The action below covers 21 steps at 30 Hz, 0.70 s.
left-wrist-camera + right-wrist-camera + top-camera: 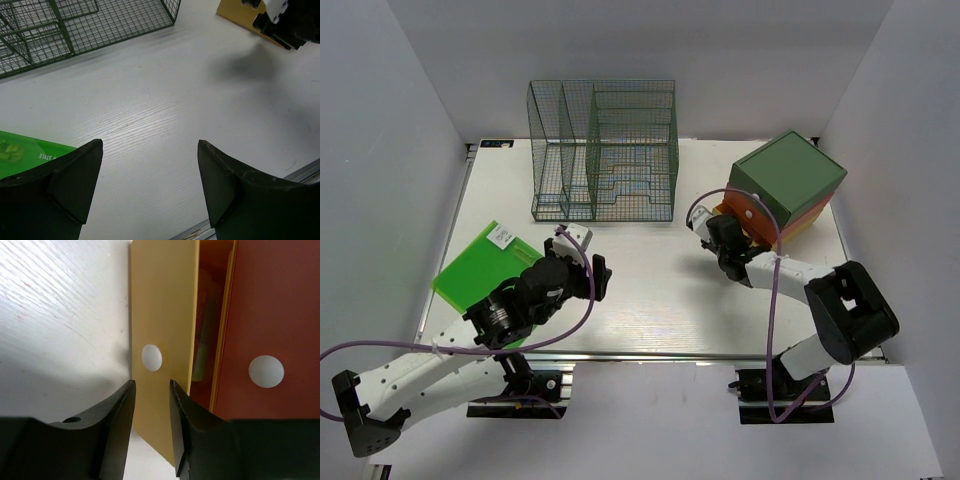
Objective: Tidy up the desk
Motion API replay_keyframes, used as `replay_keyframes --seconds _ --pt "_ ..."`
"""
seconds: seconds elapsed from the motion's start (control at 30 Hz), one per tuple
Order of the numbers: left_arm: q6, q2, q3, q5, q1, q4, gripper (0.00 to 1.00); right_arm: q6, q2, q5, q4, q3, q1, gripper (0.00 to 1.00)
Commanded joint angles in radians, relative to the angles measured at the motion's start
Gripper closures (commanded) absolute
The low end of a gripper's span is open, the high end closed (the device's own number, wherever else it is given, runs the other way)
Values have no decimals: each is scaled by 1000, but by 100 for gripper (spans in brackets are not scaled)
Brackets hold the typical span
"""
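Observation:
The desk [650, 290] is a white tabletop with rail edges. My left gripper [599, 276] is open and empty above it, and the left wrist view [149, 145] shows bare desk between its fingers. A flat green book [480, 265] lies just to its left. My right gripper [730, 232] is at the front of the green-topped drawer box [788, 178]. In the right wrist view [152, 384] its jaws stand a little apart, just short of the white knob [151, 357] on the yellow drawer front [162, 300], which is pulled out slightly.
A green wire-mesh rack [605, 150] stands at the back middle. A red drawer front [275, 315] with its own white knob sits beside the yellow one. White walls enclose the desk on three sides.

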Motion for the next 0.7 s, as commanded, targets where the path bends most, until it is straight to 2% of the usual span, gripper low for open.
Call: replay_keyframes --seconds 0.0,0.27,0.67 --pt "6 -23 -6 -19 4 1 14 -66 23 148 134 -19 22 60" --pt "6 -23 -4 -27 4 -2 12 -174 89 286 303 -64 36 56" --pt "4 -25 -6 -27 4 -4 10 -238 151 350 380 -74 28 59"
